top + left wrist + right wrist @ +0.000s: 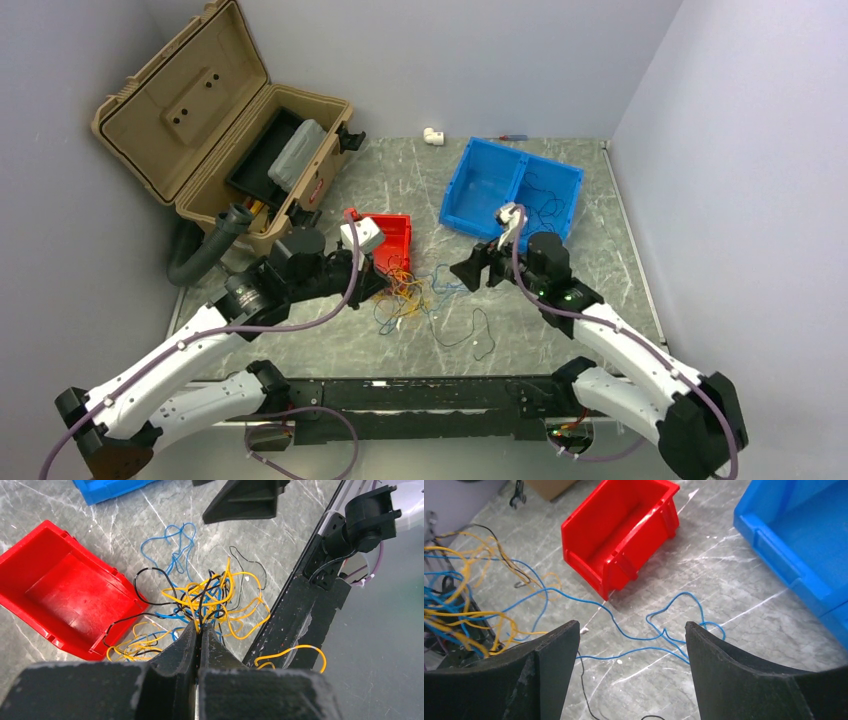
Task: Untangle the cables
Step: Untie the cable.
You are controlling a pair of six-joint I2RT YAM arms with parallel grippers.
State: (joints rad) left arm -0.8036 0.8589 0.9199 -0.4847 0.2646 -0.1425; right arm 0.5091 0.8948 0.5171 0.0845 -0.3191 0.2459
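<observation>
The cables (405, 295) are a tangle of yellow, blue and black wires in the middle of the table, in front of the red bin. My left gripper (378, 285) is shut on strands of the tangle; in the left wrist view its jaws (201, 626) pinch yellow and black wires of the cables (215, 600). My right gripper (478, 268) is open and empty just right of the tangle. In the right wrist view a loose blue wire (664, 630) lies on the table between its fingers, with the tangle (464, 610) at the left.
A red bin (390, 240) sits behind the tangle. A blue two-part bin (510, 188) holding a few wires stands at the back right. An open tan toolbox (220, 140) is at the back left. A loose black wire (478, 335) lies near the front.
</observation>
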